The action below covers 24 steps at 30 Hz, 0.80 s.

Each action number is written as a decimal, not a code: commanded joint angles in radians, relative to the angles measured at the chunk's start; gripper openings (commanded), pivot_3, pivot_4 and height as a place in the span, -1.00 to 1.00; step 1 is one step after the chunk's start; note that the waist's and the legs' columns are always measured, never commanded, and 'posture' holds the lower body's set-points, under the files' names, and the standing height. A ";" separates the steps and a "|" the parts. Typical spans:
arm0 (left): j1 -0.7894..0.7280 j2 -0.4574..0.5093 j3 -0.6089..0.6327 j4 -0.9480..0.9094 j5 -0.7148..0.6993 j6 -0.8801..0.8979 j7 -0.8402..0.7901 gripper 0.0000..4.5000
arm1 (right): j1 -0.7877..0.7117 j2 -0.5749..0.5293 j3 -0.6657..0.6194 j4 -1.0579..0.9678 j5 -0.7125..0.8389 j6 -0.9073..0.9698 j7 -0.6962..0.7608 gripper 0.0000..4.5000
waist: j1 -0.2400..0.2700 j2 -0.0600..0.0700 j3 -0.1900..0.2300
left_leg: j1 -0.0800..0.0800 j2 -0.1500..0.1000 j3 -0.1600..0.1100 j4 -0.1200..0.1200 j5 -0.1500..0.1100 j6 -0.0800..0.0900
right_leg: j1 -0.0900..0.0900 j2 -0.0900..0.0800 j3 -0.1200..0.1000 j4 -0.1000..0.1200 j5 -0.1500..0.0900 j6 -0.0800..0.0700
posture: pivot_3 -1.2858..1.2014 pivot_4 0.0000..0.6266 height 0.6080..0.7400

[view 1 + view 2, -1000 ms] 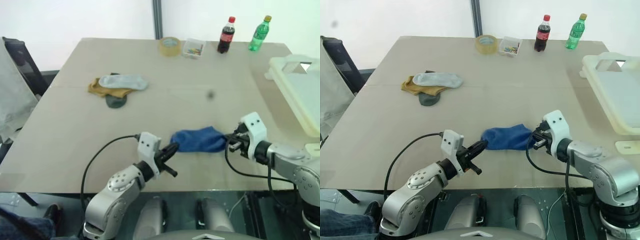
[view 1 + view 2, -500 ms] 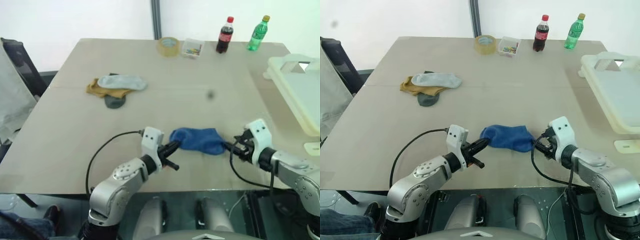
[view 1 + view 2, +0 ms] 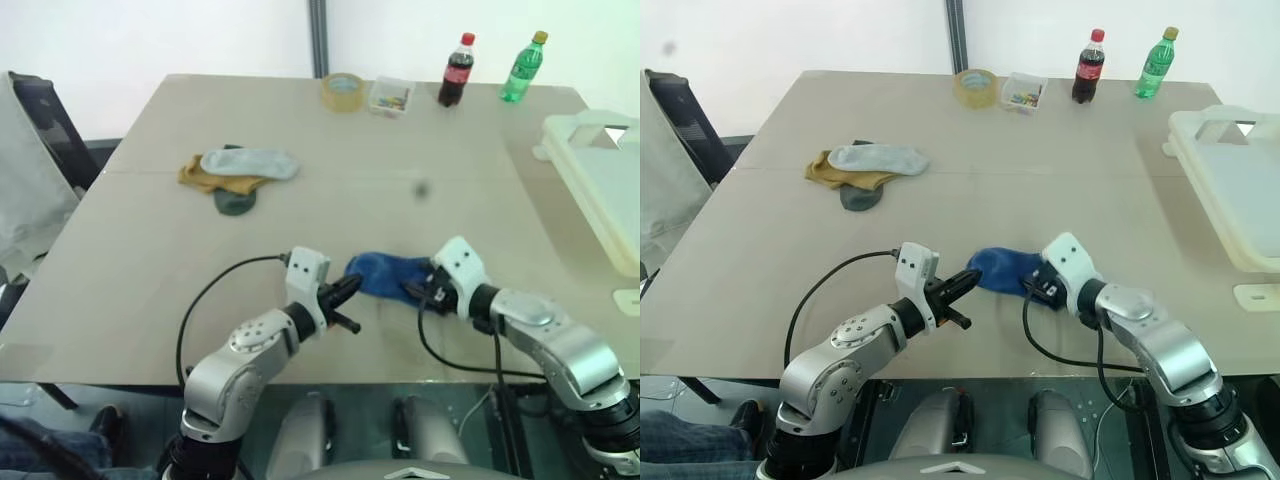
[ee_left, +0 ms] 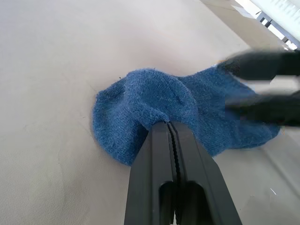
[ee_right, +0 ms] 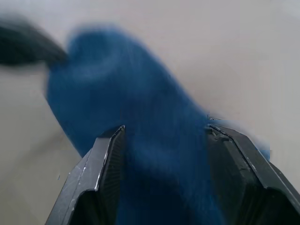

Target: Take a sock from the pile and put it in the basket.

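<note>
A blue sock [image 3: 384, 274] lies bunched on the table near the front edge, apart from the pile [image 3: 237, 175] of grey, mustard and dark socks at the back left. My left gripper [image 4: 167, 124] is shut on the sock's left end, where the fabric bulges over its tips. From the right, my right gripper [image 3: 414, 290] reaches over the sock's other end. It is open, and blue fabric shows between its fingers [image 5: 110, 161]. The off-white basket [image 3: 583, 185] stands at the table's right edge, well away from both grippers.
Along the far edge stand a tape roll [image 3: 343, 92], a small clear box [image 3: 390, 97], a cola bottle [image 3: 458, 70] and a green bottle [image 3: 525, 67]. A dark chair [image 3: 40, 125] stands off the table's left side. Bare tabletop lies between sock and basket.
My right gripper let go of the sock's right end, opened and moved left over the sock. The sock, stretched between both grippers before, is now shorter and bunched. The left gripper stayed shut.
</note>
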 commanded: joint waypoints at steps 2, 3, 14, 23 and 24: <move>-0.021 -0.004 -0.003 0.006 -0.018 -0.008 -0.018 -1.00 | 0.038 0.026 0.021 0.076 -0.060 -0.085 0.013 0.21 | 0.002 -0.001 -0.001 | 0.002 0.000 0.000 0.000 0.000 0.000 | 0.002 0.001 0.000 0.000 0.000 0.000 | 0.03 -0.52 1.00; -0.024 -0.003 -0.002 0.010 -0.020 -0.008 -0.022 -1.00 | 0.042 0.043 0.013 0.083 -0.054 -0.080 0.007 0.21 | 0.002 -0.001 -0.001 | 0.002 0.000 0.000 0.000 0.000 0.000 | 0.002 0.001 0.000 0.000 0.000 0.000 | 0.03 -0.52 1.00; -0.145 0.001 0.033 0.156 0.168 -0.228 0.065 0.53 | 0.056 0.072 0.015 0.127 -0.113 -0.103 0.016 0.26 | 0.004 -0.005 -0.005 | 0.004 0.001 0.000 0.001 0.000 0.000 | 0.003 0.001 0.000 0.001 0.000 0.000 | 0.03 -0.52 1.00; -0.187 -0.018 0.076 0.337 0.035 0.004 -0.032 0.97 | 0.036 0.094 0.022 0.161 -0.145 -0.120 0.022 0.26 | 0.006 -0.005 -0.010 | 0.006 0.002 0.000 0.001 0.000 0.000 | 0.005 0.001 -0.001 0.001 0.000 0.000 | 0.03 -0.52 1.00; -0.201 -0.037 0.099 0.355 -0.010 0.055 -0.048 0.97 | 0.032 0.097 0.024 0.166 -0.150 -0.123 0.023 0.26 | 0.006 -0.005 -0.012 | 0.006 0.002 0.000 0.001 0.000 0.000 | 0.006 0.000 -0.001 0.001 0.000 0.000 | 0.03 -0.52 1.00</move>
